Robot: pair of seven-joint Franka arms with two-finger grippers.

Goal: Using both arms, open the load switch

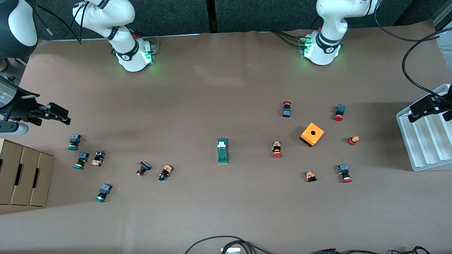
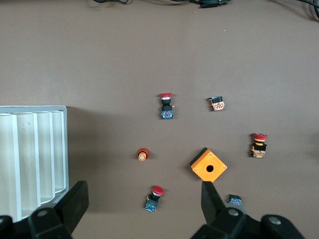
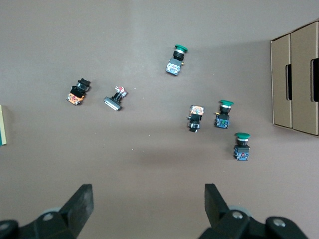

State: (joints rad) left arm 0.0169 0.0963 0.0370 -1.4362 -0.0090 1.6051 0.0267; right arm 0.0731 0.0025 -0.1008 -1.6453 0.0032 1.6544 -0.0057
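Front view: left hand [image 1: 425, 107] and right hand [image 1: 53, 114] hover wide at table ends.

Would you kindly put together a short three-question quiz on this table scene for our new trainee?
1. True or false: the left gripper already holds the load switch.
2. Which stands nearest the orange box? A) the cardboard boxes B) a red-capped push button C) the white tray
3. Fill in: the right gripper hangs with its jaws ____.

Key
1. False: it hangs open over the white tray's edge, apart from the switch.
2. B.
3. Open, at the right arm's end of the table, above the green-capped buttons.
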